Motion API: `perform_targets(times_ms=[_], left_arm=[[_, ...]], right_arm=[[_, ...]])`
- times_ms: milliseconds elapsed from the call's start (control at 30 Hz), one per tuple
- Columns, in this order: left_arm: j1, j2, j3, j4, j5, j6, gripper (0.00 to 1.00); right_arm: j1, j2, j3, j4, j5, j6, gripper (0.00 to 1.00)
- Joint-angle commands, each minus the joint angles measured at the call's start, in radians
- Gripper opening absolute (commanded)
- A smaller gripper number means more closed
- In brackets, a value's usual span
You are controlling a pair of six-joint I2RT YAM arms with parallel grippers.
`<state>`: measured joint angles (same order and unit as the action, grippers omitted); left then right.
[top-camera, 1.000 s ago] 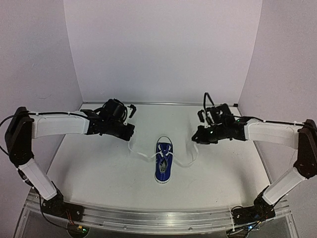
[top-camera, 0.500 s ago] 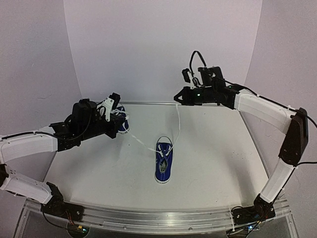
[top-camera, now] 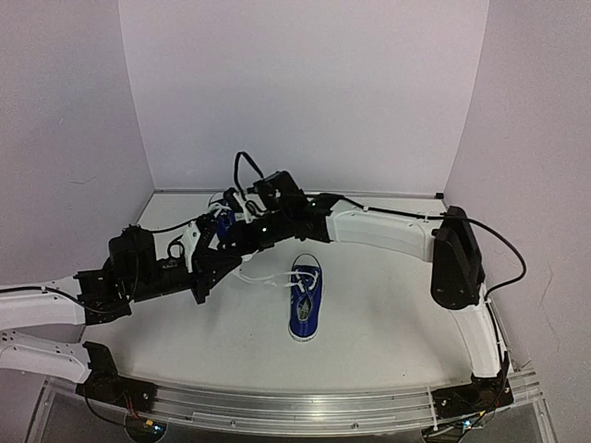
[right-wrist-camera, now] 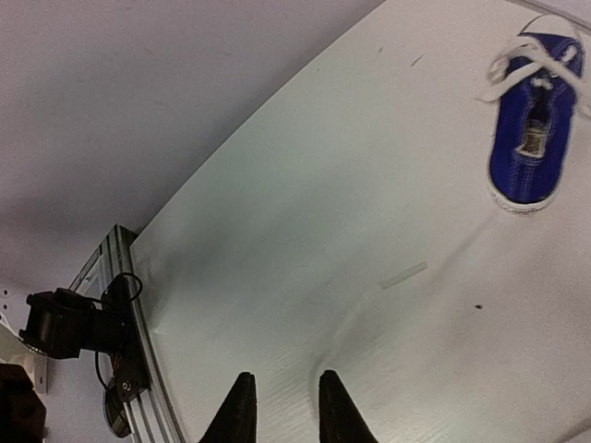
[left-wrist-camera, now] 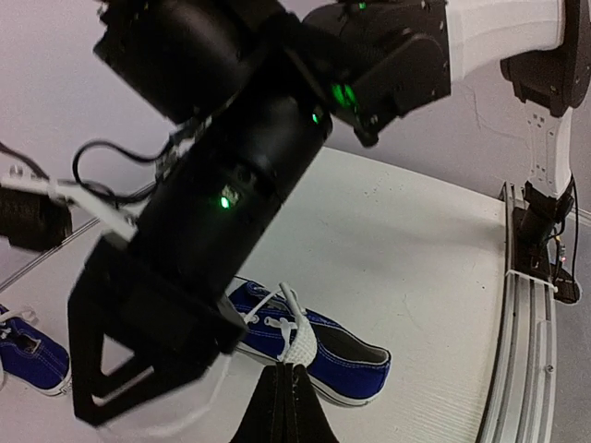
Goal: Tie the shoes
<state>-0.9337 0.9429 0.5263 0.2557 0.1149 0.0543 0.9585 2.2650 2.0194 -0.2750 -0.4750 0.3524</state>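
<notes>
Left gripper is clamped, tips together. A white lace runs from the tips straight up onto the shoe, so I read it as pinched. Right gripper is slack, fingers a little apart with a white lace running between and below them.

Key relation: the shoe sits mid-table, to the right of where my two arms cross in the overhead view. Its long axis runs near-to-far, heel opening toward the near edge and laced front toward the back wall. My left gripper is the nearer one, just off the shoe's left flank and level with the eyelets, with the lace bridging the gap. My right gripper points away toward the near-left corner. The second shoe lies high and right in its wrist view, well apart and outside the line of the fingers.

Judgement: the next grab falls to the right gripper, and a strand already runs between its fingers. My crossed arms make that grab tight.

The second shoe is off to the back left, apart from the first and not in play.
</notes>
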Motion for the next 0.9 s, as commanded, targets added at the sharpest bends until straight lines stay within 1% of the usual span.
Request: perform_targets(times_ms=[0,33,67,133,233,333,400,500,567,700,867], left_arm=[[-0.002,-0.070,-0.021,0.026,0.009,0.025,0.00],[-0.002,-0.073,-0.022,0.016,0.012,0.032,0.00],[-0.002,-0.072,-0.022,0.007,0.009,0.033,0.00],[-0.002,-0.054,-0.015,-0.016,0.004,0.039,0.00],[-0.002,-0.009,0.002,-0.026,0.001,0.059,0.00],[-0.001,0.043,0.030,-0.038,-0.020,0.064,0.00],[0.001,0.080,0.058,-0.057,-0.032,0.066,0.00],[0.010,0.156,0.107,-0.092,-0.007,0.080,0.00],[0.025,0.205,0.136,-0.108,0.031,0.082,0.00],[0.081,0.295,0.181,-0.131,0.173,0.079,0.00],[0.113,0.383,0.240,-0.189,0.299,0.100,0.00]], right_arm=[[0.001,0.021,0.032,0.003,-0.051,0.039,0.74],[-0.001,0.002,0.013,0.003,-0.037,0.031,0.84],[-0.008,-0.022,-0.010,0.003,-0.022,0.022,0.92],[-0.037,-0.066,-0.052,0.003,-0.016,0.017,0.95],[-0.095,-0.139,-0.142,0.003,-0.023,-0.001,0.93],[-0.159,-0.209,-0.245,0.000,-0.038,-0.035,0.87],[-0.195,-0.255,-0.316,-0.014,-0.041,-0.073,0.79],[-0.221,-0.290,-0.378,-0.084,-0.010,-0.163,0.65],[-0.221,-0.288,-0.384,-0.154,0.007,-0.212,0.59],[-0.221,-0.275,-0.392,-0.232,0.010,-0.276,0.46],[-0.222,-0.257,-0.395,-0.270,0.007,-0.316,0.39]])
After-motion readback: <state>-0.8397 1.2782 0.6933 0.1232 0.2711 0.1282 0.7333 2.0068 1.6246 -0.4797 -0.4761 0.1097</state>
